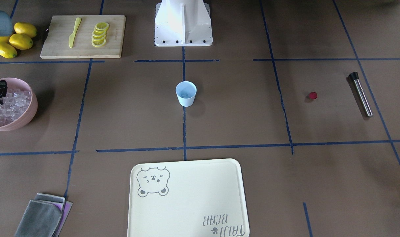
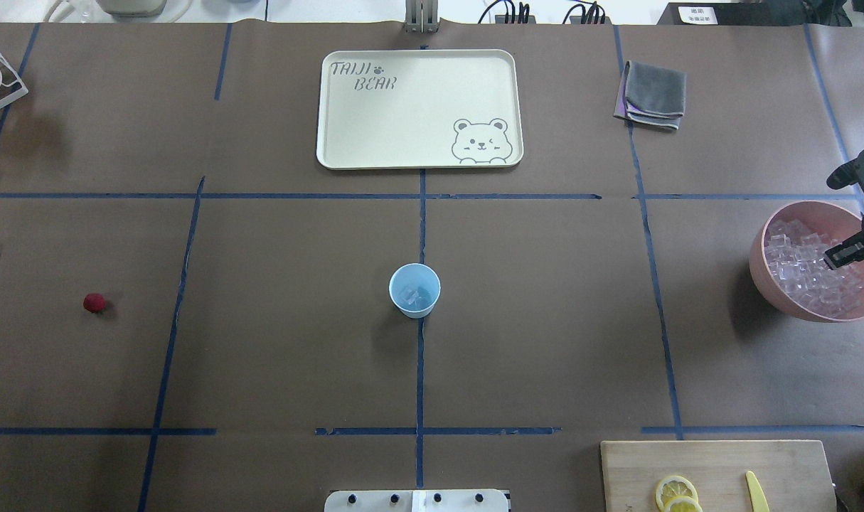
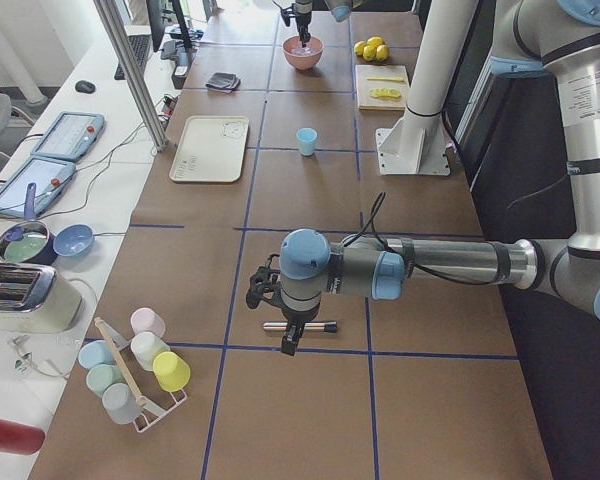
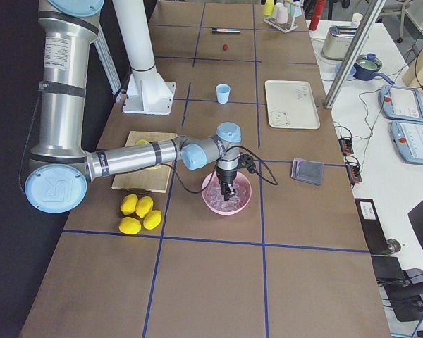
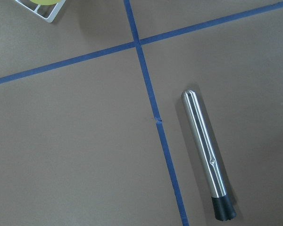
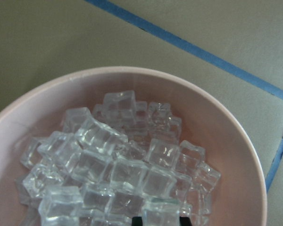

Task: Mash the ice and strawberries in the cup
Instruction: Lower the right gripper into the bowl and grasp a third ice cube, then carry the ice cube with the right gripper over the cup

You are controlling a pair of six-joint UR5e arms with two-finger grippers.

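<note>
Nearest the robot's base, the cutting board [image 2: 716, 473] with its lemon slices [image 2: 677, 492] plays no part in this step. A little further out, the cup [image 2: 414, 290] stands upright at the table's centre with at least one cube of ice [image 2: 412, 294] in it. About level with it, well off to the robot's left, the strawberry [image 2: 94, 303] lies on the bare paper. Past it the muddler [image 5: 206, 155] lies flat with the left gripper [image 3: 265, 297] hovering above; whether that gripper is spread or closed cannot be told. Slightly further out, on the robot's right, the right gripper [image 2: 845, 254] dips into the pink bowl [image 2: 759, 274], which is heaped with cubes. The step in hand looks like fetching ice. The next move calls for a firm pinch on one slippery cube, a lift clear of the rim and a carry across to the cup. The berry and the mashing are not yet done. Only a dark sliver of the right gripper shows at the bottom edge of its wrist view, but it has closed on a cube, and the number of cubes in the cup is hard to make out
</note>
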